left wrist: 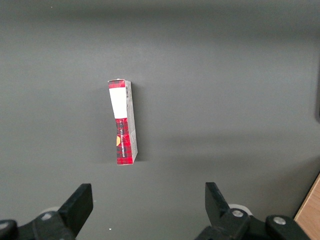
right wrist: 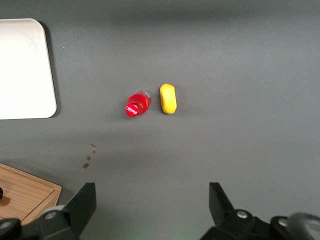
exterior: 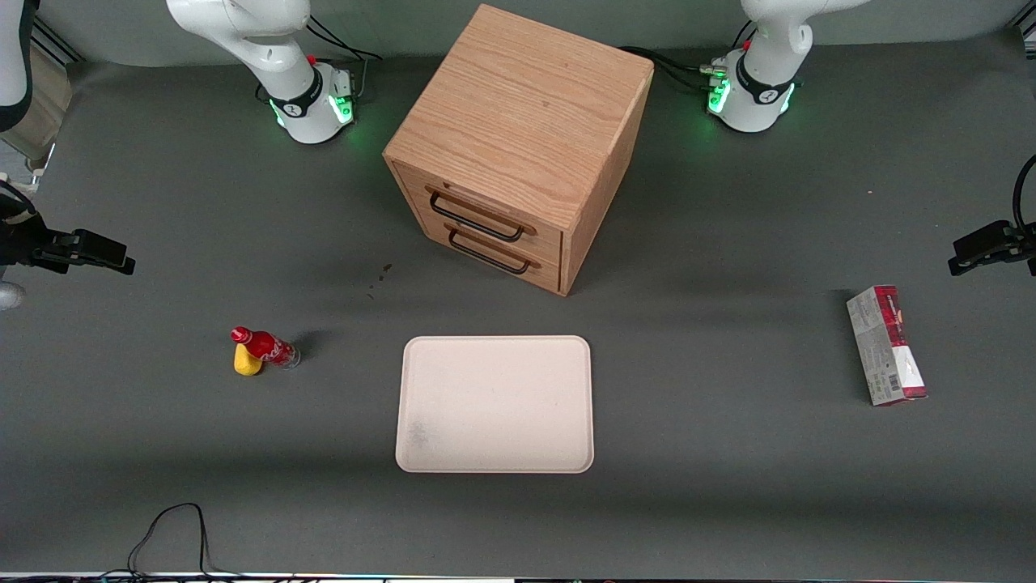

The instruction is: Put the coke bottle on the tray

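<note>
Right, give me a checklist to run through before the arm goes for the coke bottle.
1. Gripper open, fingers spread: ok.
2. Gripper empty, well above the table at the working arm's end: ok.
3. Coke bottle upright on the table, not yet on the tray: ok.
4. Room around the bottle: not ok; the yellow oval lump sits right beside it, though they do not touch.
5. Tray bare and ready to receive: ok.
6. Path from bottle to tray free; the wooden drawer cabinet stands farther from the front camera: ok.
</note>
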`<control>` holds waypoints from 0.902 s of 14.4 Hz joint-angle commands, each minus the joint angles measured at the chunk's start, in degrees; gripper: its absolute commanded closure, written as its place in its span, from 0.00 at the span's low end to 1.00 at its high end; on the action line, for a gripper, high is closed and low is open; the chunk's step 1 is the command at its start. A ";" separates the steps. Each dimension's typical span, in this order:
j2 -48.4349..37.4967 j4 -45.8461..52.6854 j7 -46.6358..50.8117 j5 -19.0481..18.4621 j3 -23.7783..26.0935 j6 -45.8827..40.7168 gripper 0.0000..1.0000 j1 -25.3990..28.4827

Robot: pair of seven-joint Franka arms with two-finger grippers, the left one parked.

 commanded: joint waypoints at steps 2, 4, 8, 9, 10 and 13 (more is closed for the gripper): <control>-0.14 0.26 -0.66 -0.54 -0.52 -0.50 0.00 0.57; -0.05 0.26 -0.75 -0.54 -0.52 -0.50 0.00 0.57; 0.39 -0.18 -0.58 -0.28 -0.35 0.03 0.00 0.75; 0.21 -0.27 -0.49 0.16 -0.26 0.12 0.00 0.84; -0.31 -1.05 -0.49 0.34 -0.26 0.29 0.00 0.84; -4.09 -7.02 -0.31 0.43 -0.26 6.86 0.00 2.50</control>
